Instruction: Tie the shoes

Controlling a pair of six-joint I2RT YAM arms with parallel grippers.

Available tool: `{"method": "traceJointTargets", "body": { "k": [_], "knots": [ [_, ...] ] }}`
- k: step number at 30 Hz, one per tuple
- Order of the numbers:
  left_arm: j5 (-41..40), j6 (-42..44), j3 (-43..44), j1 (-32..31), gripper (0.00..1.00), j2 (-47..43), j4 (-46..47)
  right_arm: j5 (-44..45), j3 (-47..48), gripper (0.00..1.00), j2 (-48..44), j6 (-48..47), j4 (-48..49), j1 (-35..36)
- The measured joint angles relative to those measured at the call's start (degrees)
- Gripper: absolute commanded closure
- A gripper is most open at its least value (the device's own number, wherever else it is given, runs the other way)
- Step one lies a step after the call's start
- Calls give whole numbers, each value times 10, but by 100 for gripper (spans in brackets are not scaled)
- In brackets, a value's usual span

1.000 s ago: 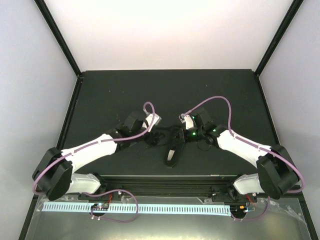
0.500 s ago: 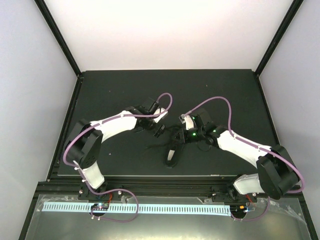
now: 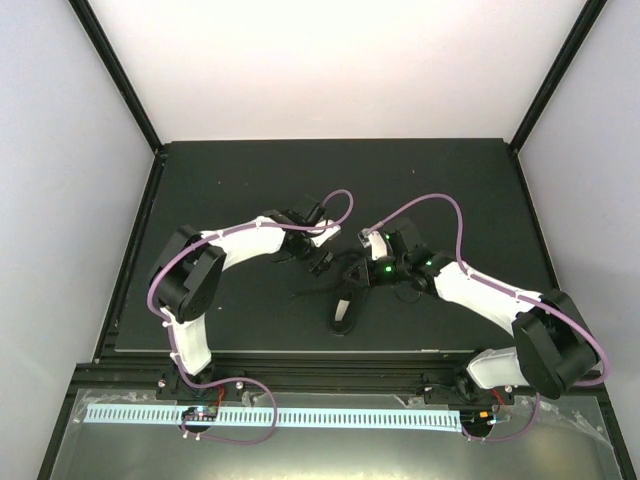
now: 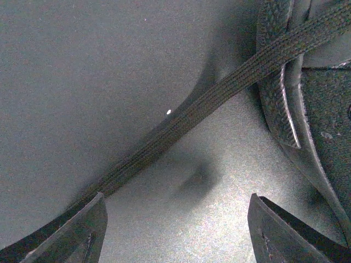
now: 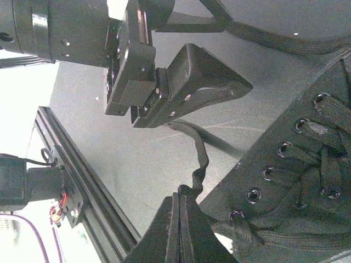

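A dark bench [image 3: 230, 190] carries a small black shoe [image 3: 344, 305] near its front middle, between both arms, its laces [image 5: 307, 164] loose through the eyelets. The left jaws stand wide, low over the bench, straddling a flat lace [image 4: 208, 101]. The right jaws, just beside them, are pinched tight on a lace strand [image 5: 198, 159].

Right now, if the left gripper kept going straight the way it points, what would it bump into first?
The left gripper would likely meet the black lace running slantwise ahead of its open jaws, then the table right beneath. How far off is unclear.
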Motion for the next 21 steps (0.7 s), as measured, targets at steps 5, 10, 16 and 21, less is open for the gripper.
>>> {"method": "traceJointTargets", "body": {
  "k": [5, 10, 16, 21],
  "knots": [
    [16, 0, 0, 7, 30, 0, 9, -3, 0, 98, 1, 2, 9, 0],
    [35, -10, -3, 12, 31, -9, 12, -5, 0, 98, 1, 4, 13, 0],
    [109, -24, 25, 14, 33, -51, 5, -5, 0, 98, 1, 5, 13, 0],
    [155, -26, 108, 8, 32, -12, -4, -5, -8, 99, 1, 7, 15, 0]
  ]
}}
